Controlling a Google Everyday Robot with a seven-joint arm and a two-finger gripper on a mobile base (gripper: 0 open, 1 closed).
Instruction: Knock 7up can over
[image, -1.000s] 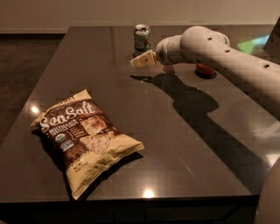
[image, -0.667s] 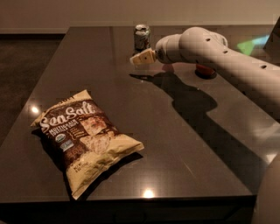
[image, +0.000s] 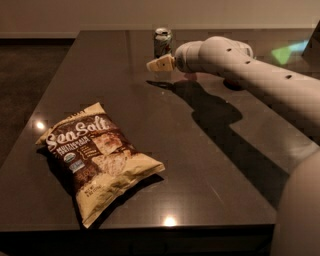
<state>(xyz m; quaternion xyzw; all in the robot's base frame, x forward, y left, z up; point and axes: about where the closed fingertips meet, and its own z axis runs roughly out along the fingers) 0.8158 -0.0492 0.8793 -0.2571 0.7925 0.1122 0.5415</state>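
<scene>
Jaws, wide open, hover just in front of the upright 7up can (image: 163, 41).

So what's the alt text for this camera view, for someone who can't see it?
A white robot arm reaches across a dark table, its gripper close in front of an upright 7up can near the far edge. A Sea Salt chip bag lies flat at the near left.

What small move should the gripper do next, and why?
Probably push the cream gripper a little farther from the camera, into the side of the small green-and-white metal 7up can. The can stands upright near the far edge of the dark table; the gripper is just in front of it, seemingly not touching.
</scene>
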